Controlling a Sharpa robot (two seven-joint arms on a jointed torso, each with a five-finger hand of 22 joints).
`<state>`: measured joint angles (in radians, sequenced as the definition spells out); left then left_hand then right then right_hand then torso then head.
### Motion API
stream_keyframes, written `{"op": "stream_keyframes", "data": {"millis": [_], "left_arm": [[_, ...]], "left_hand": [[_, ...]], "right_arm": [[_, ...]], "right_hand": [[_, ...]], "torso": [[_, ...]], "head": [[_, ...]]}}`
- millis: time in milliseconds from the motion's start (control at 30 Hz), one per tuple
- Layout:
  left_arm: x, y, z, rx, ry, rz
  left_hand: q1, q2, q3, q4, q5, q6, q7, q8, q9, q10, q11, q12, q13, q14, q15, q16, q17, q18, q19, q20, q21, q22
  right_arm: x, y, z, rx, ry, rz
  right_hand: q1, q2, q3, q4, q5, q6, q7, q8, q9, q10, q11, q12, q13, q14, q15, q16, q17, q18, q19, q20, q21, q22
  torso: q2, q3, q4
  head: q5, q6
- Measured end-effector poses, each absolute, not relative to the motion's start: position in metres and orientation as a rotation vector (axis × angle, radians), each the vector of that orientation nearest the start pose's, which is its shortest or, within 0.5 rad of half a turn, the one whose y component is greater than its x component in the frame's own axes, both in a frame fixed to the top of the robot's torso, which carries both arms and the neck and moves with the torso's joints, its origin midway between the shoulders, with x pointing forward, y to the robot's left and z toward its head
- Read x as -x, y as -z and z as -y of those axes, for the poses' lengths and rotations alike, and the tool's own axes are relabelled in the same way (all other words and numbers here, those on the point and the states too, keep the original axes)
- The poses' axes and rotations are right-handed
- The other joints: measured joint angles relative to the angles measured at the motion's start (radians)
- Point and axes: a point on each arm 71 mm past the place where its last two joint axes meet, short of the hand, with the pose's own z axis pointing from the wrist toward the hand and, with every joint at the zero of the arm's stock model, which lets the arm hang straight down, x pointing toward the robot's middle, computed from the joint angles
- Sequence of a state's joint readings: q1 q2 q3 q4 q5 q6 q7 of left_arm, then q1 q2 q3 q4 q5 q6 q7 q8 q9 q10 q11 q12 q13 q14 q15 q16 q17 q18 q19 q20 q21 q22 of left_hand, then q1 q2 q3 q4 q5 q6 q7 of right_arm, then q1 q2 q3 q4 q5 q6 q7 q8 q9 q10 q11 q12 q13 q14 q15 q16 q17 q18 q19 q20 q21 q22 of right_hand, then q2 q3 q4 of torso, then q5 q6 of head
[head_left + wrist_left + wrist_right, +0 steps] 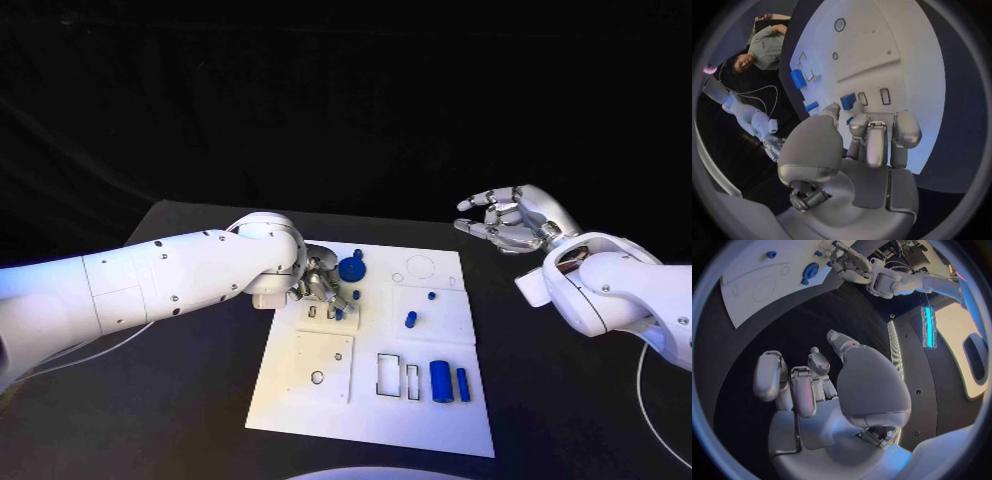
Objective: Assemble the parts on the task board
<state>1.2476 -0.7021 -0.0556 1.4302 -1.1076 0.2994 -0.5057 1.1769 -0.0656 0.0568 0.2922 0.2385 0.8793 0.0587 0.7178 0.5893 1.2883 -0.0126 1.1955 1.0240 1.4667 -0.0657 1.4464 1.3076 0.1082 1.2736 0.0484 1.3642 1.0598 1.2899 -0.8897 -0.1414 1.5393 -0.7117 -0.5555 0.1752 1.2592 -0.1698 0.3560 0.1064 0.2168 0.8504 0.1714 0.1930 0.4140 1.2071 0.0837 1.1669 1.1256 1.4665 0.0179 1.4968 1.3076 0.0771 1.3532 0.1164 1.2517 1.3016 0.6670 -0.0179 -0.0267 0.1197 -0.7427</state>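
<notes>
On the black table (173, 400) sits the white task board (378, 390), with the left hand (323, 286) down over its upper-left part. Left hand fingers (877, 142) are curled downward over the board; head view shows a small blue part (335, 313) right at the fingertips, but I cannot tell whether it is pinched or just touched. Left wrist view puts a blue block (847, 101) just beyond the fingertips, beside two small rectangular slots (885, 96). A round blue disc (351, 269) lies just beside the left hand, on the side toward the board's far edge. Past the fingers toward board centre: a small blue peg (431, 296) and a short blue cylinder (411, 320), apart from each other. Near the board's near-right corner two long blue bars (449, 382) lie side by side, next to two empty rectangular cutouts (397, 375). A circular outline (420, 267) is marked near the far edge. The right hand (508, 219) hangs off the board to its right, above the table, well apart from every part; fingers (792, 385) apart and loosely bent, holding nothing. No readable writing or labels on the board or parts.
</notes>
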Motion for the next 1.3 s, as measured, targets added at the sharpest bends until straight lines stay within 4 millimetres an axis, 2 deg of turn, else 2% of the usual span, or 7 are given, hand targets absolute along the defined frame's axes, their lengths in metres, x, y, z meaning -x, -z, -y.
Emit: {"op": "stream_keyframes", "data": {"millis": [400,633,800,867,967,1067,1300], "left_arm": [[-0.4898,0.2213,-0.1705,-0.028,0.415,-2.444],[-0.4899,0.2215,-0.1702,-0.026,0.419,-2.450],[-0.4908,0.2203,-0.1698,-0.015,0.428,-2.451],[-0.4908,0.2207,-0.1699,-0.011,0.430,-2.453],[-0.4905,0.2216,-0.1701,-0.002,0.435,-2.456],[-0.4905,0.2218,-0.1704,0.010,0.442,-2.458],[-0.4904,0.2211,-0.1750,0.060,0.465,-2.455]], "left_hand": [[0.031,0.011,0.015,-0.001,0.000,-0.007,0.000,0.000,0.007,-0.004,0.004,0.000,0.000,0.000,0.000,0.000,0.000,0.000,0.000,0.000,0.000,0.001],[0.104,0.034,0.098,0.003,0.004,-0.011,-0.003,0.000,0.017,-0.009,-0.002,-0.003,-0.002,0.000,0.000,0.000,0.000,0.000,-0.004,-0.004,0.004,0.003],[0.161,-0.001,0.285,0.005,0.001,-0.026,0.002,-0.016,0.025,-0.017,-0.001,-0.005,-0.006,0.000,0.000,-0.004,0.000,0.000,-0.007,0.000,0.004,0.009],[0.180,-0.021,0.348,0.034,0.000,-0.029,0.004,-0.016,0.032,-0.018,0.000,-0.005,-0.006,0.000,0.000,-0.004,0.000,0.000,-0.007,0.000,0.010,0.015],[0.166,-0.066,0.458,0.041,0.001,-0.035,0.006,0.004,0.032,-0.018,0.000,-0.005,-0.006,0.000,0.000,-0.004,0.000,0.000,-0.007,0.000,0.012,0.020],[0.160,-0.087,0.524,0.043,0.001,-0.040,0.005,0.012,0.059,-0.017,0.001,-0.005,-0.006,0.000,0.000,-0.004,0.000,0.000,-0.007,0.000,0.012,0.024],[0.155,-0.098,0.532,0.045,0.001,-0.042,0.007,0.021,0.069,-0.006,0.000,-0.005,0.000,0.000,0.000,-0.004,0.000,0.000,-0.007,0.000,0.015,0.032]], "right_arm": [[-0.4896,0.1655,0.2295,-0.470,-1.010,-1.498],[-0.4896,0.1658,0.2292,-0.470,-1.010,-1.499],[-0.4895,0.1661,0.2290,-0.471,-1.010,-1.500],[-0.4893,0.1668,0.2286,-0.471,-1.010,-1.502],[-0.4888,0.1686,0.2282,-0.473,-1.011,-1.506],[-0.4885,0.1700,0.2279,-0.474,-1.011,-1.509],[-0.4882,0.1717,0.2280,-0.476,-1.011,-1.513]], "right_hand": [[0.000,0.000,0.000,0.000,0.004,0.000,0.000,0.000,0.000,0.000,0.000,0.000,0.000,0.000,0.000,0.000,0.000,0.000,0.000,0.000,0.000,0.000],[0.000,0.000,0.002,0.002,0.004,0.000,0.000,0.004,0.000,0.000,0.000,0.000,0.000,0.000,0.000,0.000,0.000,0.000,0.000,0.000,0.000,-0.001],[0.000,0.000,0.003,0.003,0.004,0.000,0.000,0.004,0.000,0.000,0.000,0.000,0.000,0.000,0.000,0.000,0.000,0.000,0.000,0.000,0.000,-0.001],[0.000,0.000,0.003,0.003,0.004,0.000,0.000,0.004,0.000,0.000,0.000,0.000,0.000,0.000,0.000,0.000,0.000,0.000,0.000,0.000,0.000,-0.001],[0.000,0.000,0.003,0.003,0.004,0.000,0.000,0.004,0.000,0.000,0.000,0.000,0.000,0.000,0.000,0.000,0.000,0.000,0.000,0.000,0.000,-0.002],[0.000,0.000,0.003,0.003,0.004,0.000,0.000,0.004,0.000,0.000,0.000,0.000,0.000,0.000,0.000,0.000,0.000,0.000,0.000,0.000,0.000,-0.002],[0.000,0.000,0.003,0.003,0.004,0.000,0.000,0.004,0.000,0.000,0.000,0.000,-0.001,0.000,0.000,-0.004,0.000,0.000,0.000,0.000,-0.005,-0.004]], "torso": [[-0.001,0.0003,-0.0001],[-0.001,0.0003,-0.0003],[-0.001,0.0000,-0.0007],[-0.001,0.0000,-0.0007],[-0.001,0.0001,-0.0010],[-0.001,0.0006,-0.0009],[-0.001,0.0010,0.0000]], "head": [[0.002,-0.002],[0.002,-0.003],[0.002,-0.005],[0.002,-0.005],[0.002,-0.005],[0.002,-0.005],[0.004,-0.004]]}}
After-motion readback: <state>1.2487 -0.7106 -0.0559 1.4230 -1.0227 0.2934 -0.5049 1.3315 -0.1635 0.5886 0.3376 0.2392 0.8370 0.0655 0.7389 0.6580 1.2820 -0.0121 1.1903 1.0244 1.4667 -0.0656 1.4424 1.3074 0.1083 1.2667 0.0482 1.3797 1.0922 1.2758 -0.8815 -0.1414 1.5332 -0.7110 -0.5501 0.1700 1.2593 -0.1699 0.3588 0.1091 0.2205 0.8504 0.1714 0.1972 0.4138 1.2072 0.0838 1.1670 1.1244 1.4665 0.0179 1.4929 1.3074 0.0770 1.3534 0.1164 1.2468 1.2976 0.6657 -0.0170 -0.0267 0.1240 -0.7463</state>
